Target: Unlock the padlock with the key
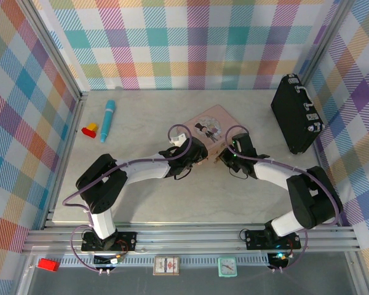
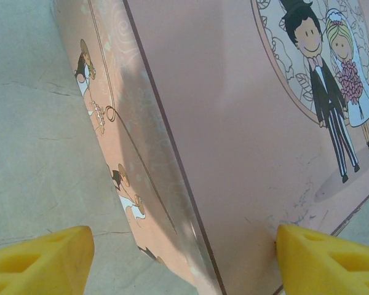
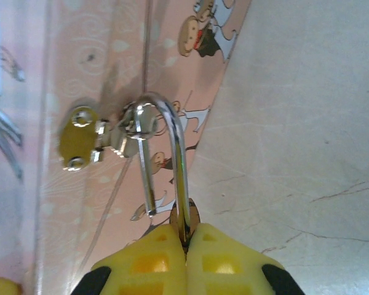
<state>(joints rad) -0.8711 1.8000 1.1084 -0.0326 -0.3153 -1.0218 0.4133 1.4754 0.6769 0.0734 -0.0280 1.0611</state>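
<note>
Pink tin (image 1: 210,123), lid shut, contents hidden. The left gripper (image 2: 184,264) straddles the tin's top edge, fingers wide apart and holding nothing. The right gripper (image 3: 186,246), beside the tin's side wall, is clamped on the padlock (image 3: 186,216). Its shackle (image 3: 172,123) hooks through the tin's hasp (image 3: 80,144), with the long axis running straight back into those fingers.

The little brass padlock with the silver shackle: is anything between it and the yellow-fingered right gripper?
Nothing visible. The right gripper is shut on the small brass padlock, which hangs hooked through the metal hasp on the pink rectangular tin.
</note>
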